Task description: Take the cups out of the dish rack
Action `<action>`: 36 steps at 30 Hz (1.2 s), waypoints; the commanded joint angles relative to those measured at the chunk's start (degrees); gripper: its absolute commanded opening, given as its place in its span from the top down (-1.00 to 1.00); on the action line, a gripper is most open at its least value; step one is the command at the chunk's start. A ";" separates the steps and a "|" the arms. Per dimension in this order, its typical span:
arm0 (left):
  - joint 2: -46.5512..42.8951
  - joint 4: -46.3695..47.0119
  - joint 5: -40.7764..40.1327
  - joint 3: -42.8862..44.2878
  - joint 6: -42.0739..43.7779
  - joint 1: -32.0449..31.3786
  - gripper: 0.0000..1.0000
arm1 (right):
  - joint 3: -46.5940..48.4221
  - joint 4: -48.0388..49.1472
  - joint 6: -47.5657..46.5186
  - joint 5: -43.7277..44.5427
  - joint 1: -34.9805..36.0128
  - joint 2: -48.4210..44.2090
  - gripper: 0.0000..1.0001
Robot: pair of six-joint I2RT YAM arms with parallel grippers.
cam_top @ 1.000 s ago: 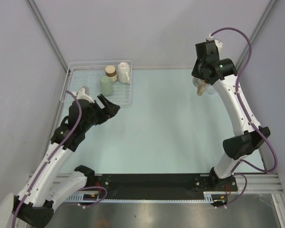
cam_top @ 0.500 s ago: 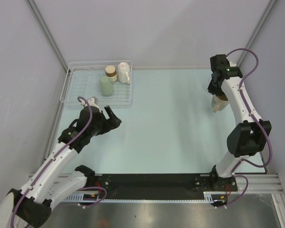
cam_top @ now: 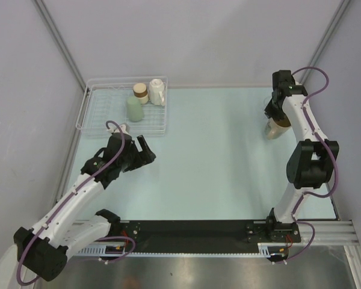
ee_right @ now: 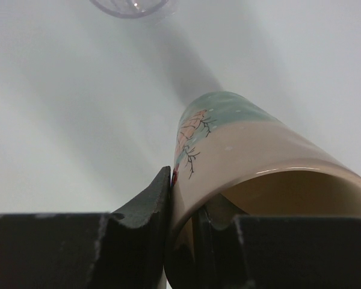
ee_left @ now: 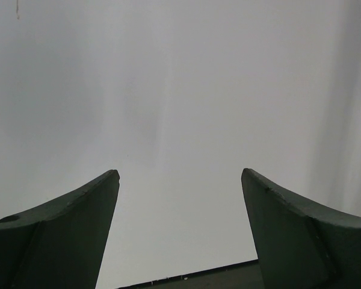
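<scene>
The dish rack (cam_top: 102, 114) stands at the far left and holds a pale green cup (cam_top: 134, 109), a brown cup (cam_top: 141, 91) and a white cup (cam_top: 157, 91). My left gripper (cam_top: 145, 152) is open and empty just near of the rack; its wrist view (ee_left: 179, 174) shows only a blank surface between the fingers. My right gripper (cam_top: 275, 117) is at the far right, shut on the rim of a beige cup (cam_top: 271, 129), one finger inside and one outside (ee_right: 186, 186). The cup (ee_right: 246, 150) hangs tilted, base down. The clear glass (ee_right: 132, 6) shows beyond it.
Grey walls close in the far side, left and right. The right arm's elbow (cam_top: 310, 162) rises near the right wall. A black rail (cam_top: 192, 232) runs along the near edge between the arm bases.
My left gripper has come down just near of the rack, still open. My right gripper has carried the beige cup to the right and is still lowering it close to the right wall.
</scene>
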 commanded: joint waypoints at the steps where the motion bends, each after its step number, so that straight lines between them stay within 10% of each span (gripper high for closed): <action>1: 1.12 1.93 0.95 0.34 1.77 -0.37 -0.76 | 1.43 5.46 0.83 1.76 -2.36 0.47 1.00; 36: 10.79 5.09 1.13 2.98 1.15 -0.37 -0.75 | 6.71 13.46 0.65 -2.02 -6.49 13.48 1.00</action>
